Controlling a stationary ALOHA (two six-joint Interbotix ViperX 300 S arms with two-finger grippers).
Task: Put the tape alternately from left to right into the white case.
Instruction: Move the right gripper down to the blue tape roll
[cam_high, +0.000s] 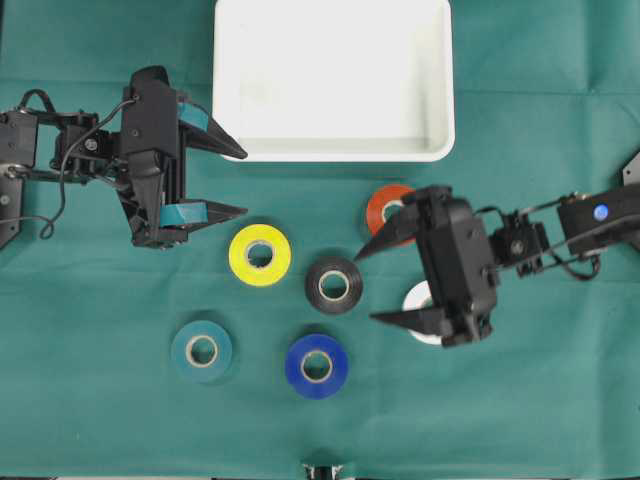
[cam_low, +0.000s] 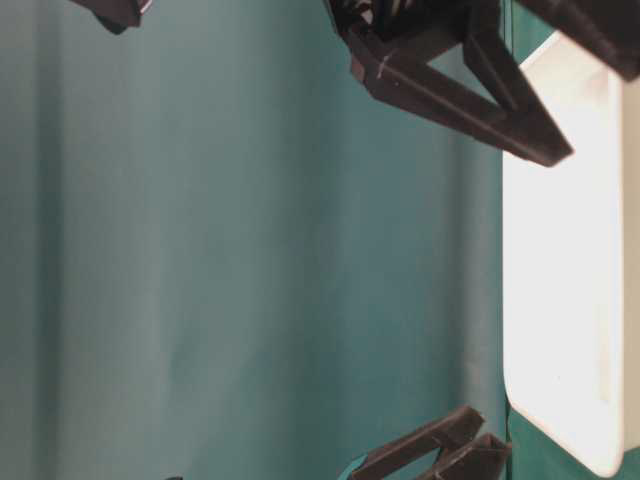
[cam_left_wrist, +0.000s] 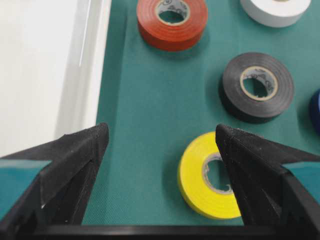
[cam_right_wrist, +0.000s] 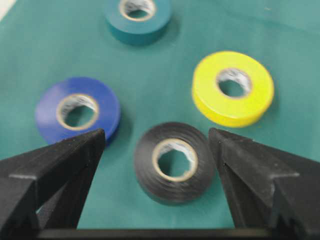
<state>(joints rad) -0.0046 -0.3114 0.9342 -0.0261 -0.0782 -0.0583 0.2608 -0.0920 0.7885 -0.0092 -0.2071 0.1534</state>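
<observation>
While all six rolls lie flat on the green counter in the overhead view, the white case sits at the far edge with nothing in it. The yellow roll, black roll, red roll, teal roll and blue roll lie nearer; the white roll is partly hidden under the right tool. That tool is spread wide, gripping nothing, as is the left tool beside the case's near left corner.

From the left wrist, spread fingers frame bare cloth; the yellow roll lies under the right one.

From the right wrist, the black roll lies between spread fingers, untouched.
</observation>
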